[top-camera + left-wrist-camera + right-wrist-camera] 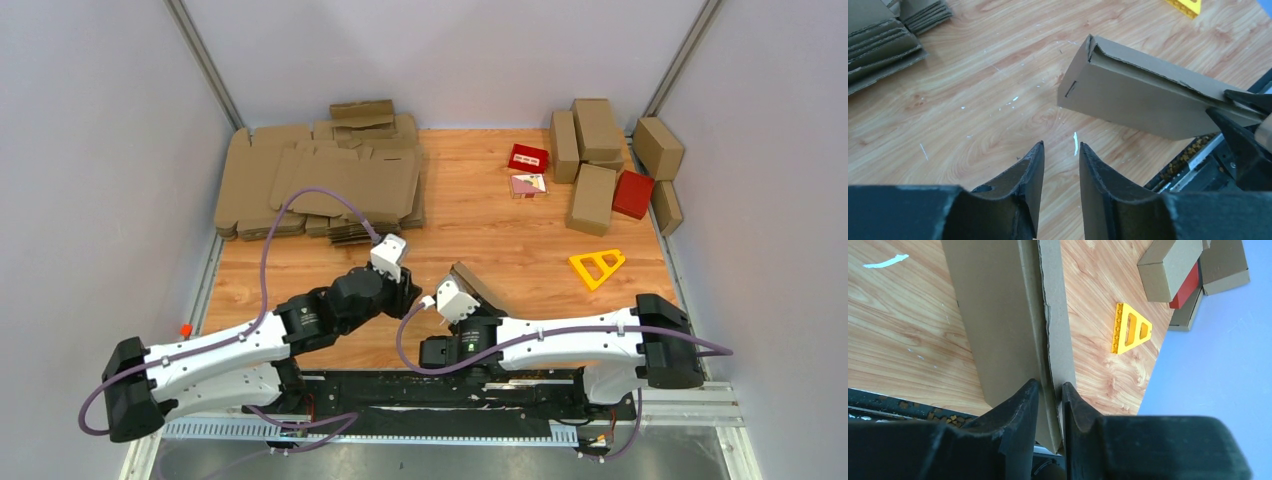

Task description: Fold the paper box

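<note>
Box (481, 287) mostly hidden behind my right arm (560, 335) from above, its far end cut off in my right wrist view, yellow triangle (1184, 6) clipped at left view's top edge, card (528, 185) print too small to read.

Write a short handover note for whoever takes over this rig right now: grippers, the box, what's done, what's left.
Left gripper: open, empty, beside the box.
Right gripper: shut on one edge of the paper box, which it holds tilted over the table, near the arm bases.
Done: the box looks folded into shape.
Left: probably check the lid edge is fully tucked, then set it down.
</note>
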You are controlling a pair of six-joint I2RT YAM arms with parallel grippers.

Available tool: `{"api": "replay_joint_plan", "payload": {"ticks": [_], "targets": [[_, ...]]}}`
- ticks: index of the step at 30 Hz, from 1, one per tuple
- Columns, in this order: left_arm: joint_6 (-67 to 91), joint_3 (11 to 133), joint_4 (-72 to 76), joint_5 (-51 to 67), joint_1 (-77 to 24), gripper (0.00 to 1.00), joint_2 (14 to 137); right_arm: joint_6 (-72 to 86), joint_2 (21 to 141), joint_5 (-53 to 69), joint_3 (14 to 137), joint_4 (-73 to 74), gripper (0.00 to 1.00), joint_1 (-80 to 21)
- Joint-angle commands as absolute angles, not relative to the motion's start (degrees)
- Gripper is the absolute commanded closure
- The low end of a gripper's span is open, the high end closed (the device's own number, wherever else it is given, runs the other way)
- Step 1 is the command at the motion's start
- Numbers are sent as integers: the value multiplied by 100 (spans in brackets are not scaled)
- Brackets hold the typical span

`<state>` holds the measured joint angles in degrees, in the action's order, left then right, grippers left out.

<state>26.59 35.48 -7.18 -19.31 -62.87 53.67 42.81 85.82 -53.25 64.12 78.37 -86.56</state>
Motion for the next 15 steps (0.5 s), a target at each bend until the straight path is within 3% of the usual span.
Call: {"api": "replay_joint_plan", "payload": {"ticks": [1, 4, 9, 12, 15], "targets": [[2866, 3708, -928, -1276, -5916, 58, 5151, 4160, 8451, -5204, 6381, 7588, 77, -8642], [2961, 3931, -593, -574, -5516, 51, 5551, 4084, 8362, -5141, 6341, 7489, 77, -8639], [3197, 4296, 248, 177, -5058, 23, 6493, 3902, 8174, -5018, 6241, 7198, 76, -8623], [3509, 4315, 812, 564, -4792, 13, 6926, 3736, 8105, -4911, 6189, 7016, 76, -8573], [3826, 4125, 1413, 868, -4530, 10, 7084, 3649, 8094, -4875, 6189, 6988, 76, -8523]]}}
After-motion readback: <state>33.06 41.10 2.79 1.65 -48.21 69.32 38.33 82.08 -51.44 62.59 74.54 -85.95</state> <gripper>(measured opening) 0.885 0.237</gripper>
